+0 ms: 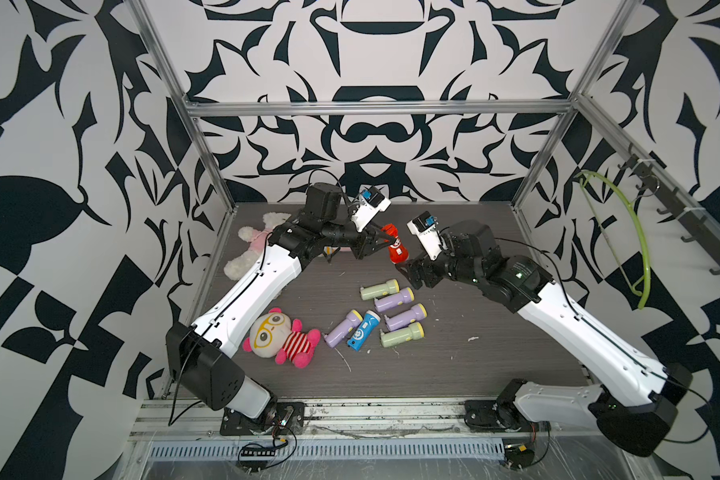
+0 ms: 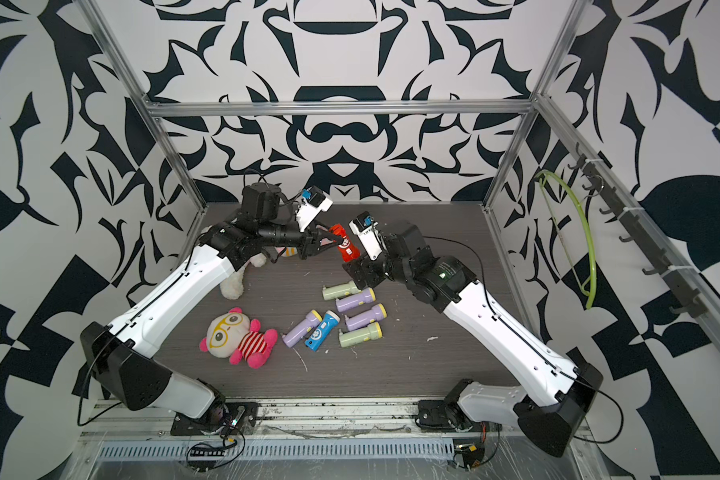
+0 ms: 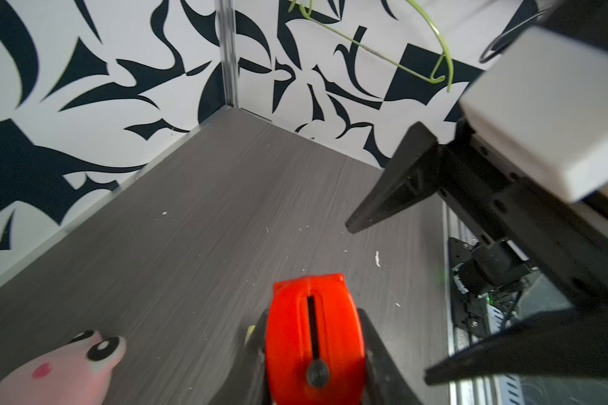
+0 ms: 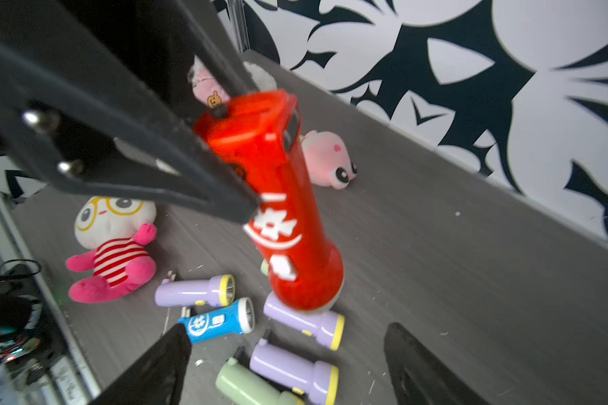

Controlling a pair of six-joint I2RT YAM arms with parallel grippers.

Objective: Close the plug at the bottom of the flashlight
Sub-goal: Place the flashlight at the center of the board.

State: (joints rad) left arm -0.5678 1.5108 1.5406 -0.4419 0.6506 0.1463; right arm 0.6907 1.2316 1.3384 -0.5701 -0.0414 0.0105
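the red flashlight (image 4: 281, 196) is in the air, over the back part of the tabletop (image 1: 474, 365). it is tilted, with its flat plug end up and its lens end down. the left tool (image 1: 385, 241) is clamped on its upper body, one finger on each side. the right tool (image 4: 286, 333) has its fingers wide apart and holds nothing; it stands just beside the lens end.

i think the body is hard, glossy plastic, so it is probably light, stiff and a little slippery. the narrow middle looks the best place to take hold, because the plug end then stays free for pushing. in the left wrist view the end face shows a dark slot (image 3: 311, 326) with a small round knob at one end. i see no prongs standing out, but i cannot tell this for sure.

white characters in a white ring are printed on the red side; i cannot read them. the other flashlights (image 1: 393, 300) lie on the tabletop, and the blue one has a round white emblem.
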